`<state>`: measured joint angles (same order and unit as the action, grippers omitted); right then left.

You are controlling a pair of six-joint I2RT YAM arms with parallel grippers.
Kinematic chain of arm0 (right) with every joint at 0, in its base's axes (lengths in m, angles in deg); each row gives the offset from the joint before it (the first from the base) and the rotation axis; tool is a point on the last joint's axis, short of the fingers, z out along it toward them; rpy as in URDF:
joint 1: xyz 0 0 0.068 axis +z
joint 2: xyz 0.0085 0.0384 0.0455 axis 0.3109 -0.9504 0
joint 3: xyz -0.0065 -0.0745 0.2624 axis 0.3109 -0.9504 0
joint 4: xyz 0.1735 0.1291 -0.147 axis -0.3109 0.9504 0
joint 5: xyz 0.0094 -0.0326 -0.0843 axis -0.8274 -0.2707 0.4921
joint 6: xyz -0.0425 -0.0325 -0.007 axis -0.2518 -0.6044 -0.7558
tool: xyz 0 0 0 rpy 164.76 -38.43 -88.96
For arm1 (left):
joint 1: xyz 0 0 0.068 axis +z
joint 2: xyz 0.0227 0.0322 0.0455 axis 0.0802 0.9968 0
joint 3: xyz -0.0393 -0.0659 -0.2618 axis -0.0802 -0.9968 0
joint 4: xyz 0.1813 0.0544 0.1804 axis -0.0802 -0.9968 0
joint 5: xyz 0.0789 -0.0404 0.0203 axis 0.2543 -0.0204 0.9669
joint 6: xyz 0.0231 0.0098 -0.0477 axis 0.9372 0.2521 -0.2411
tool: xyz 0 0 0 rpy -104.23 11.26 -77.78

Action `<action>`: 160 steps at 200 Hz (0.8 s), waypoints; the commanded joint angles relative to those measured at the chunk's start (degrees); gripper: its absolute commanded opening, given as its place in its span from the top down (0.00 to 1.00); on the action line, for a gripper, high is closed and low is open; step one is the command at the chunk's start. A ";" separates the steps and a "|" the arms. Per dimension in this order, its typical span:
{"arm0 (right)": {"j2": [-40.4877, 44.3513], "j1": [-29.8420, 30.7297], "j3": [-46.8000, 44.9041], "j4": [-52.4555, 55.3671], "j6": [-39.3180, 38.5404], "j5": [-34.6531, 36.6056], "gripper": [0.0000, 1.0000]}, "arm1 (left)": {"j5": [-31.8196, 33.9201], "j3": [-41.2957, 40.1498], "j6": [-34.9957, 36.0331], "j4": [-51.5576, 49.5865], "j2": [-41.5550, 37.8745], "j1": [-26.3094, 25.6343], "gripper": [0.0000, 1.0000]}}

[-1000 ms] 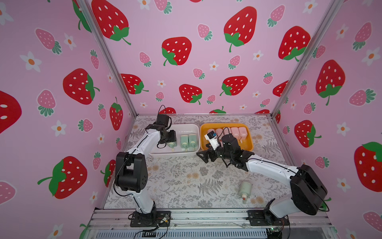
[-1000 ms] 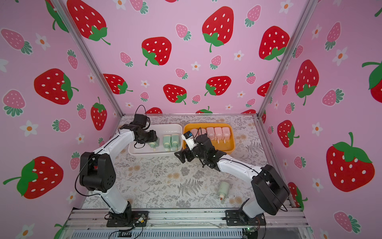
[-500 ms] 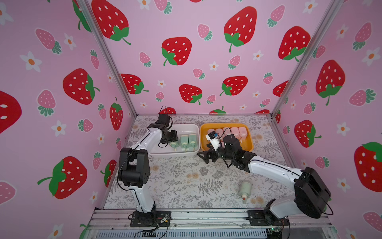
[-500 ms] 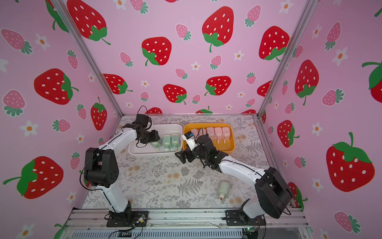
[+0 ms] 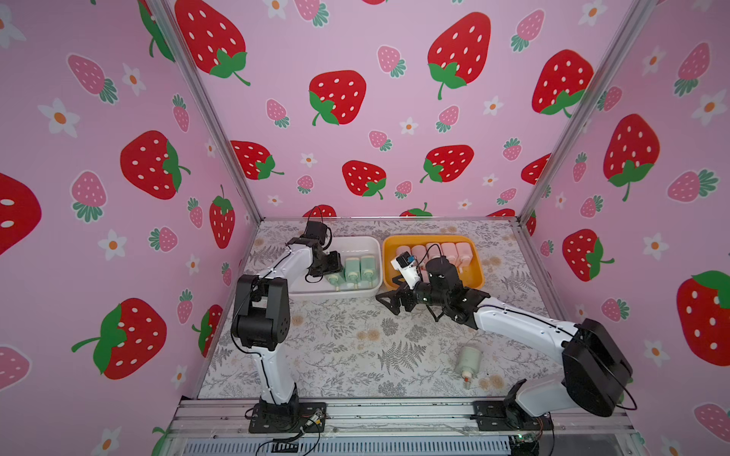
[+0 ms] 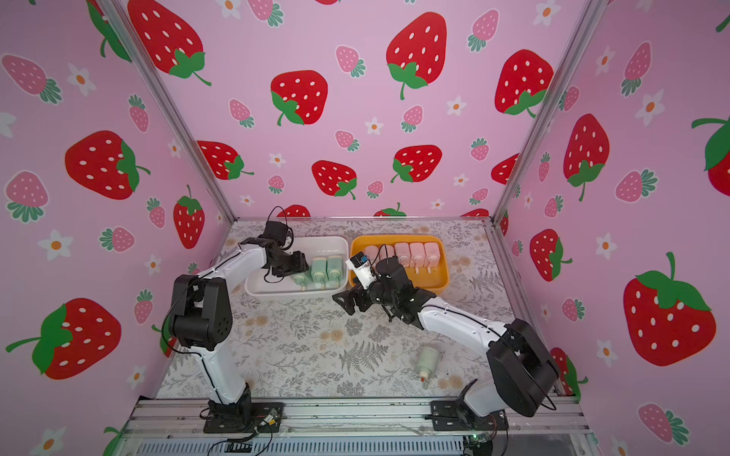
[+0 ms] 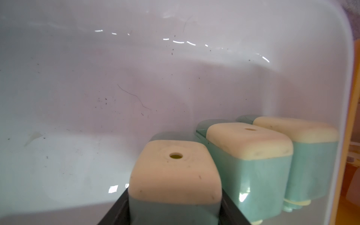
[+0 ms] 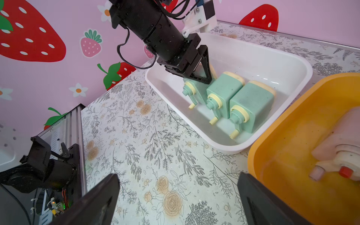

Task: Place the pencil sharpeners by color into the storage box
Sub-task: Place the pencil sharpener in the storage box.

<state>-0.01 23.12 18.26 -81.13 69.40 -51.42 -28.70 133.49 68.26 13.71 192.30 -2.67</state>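
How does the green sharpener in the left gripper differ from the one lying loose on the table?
The gripped sharpener is inside the white bin beside two other green ones, held by the left gripper; the loose sharpener lies alone on the table, untouched. The gripped one looks deeper mint, the loose one paler. Both point their cranks toward the front.

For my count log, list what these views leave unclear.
Pink sharpeners: count unclear; right arm covers part of the orange tray in both top views, right wrist view crops it.
Held green sharpener: contact with white tray floor hidden by its body, left wrist view.
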 commanded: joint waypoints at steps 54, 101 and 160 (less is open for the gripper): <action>1.25 0.56 -0.27 0.27 -0.66 -0.92 0.00 | -2.21 1.74 0.28 1.64 1.77 0.25 0.85; 1.10 0.71 -0.72 0.11 -0.31 -0.83 0.00 | -2.33 1.38 0.49 1.19 2.30 0.28 0.72; 0.93 0.84 -0.72 0.07 -0.40 -0.70 0.00 | -2.87 2.44 0.48 -0.40 1.85 0.23 0.47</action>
<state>-0.01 23.44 18.24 -81.11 69.42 -51.72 -29.77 133.51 68.33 14.98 193.04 -2.45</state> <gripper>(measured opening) 0.996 0.605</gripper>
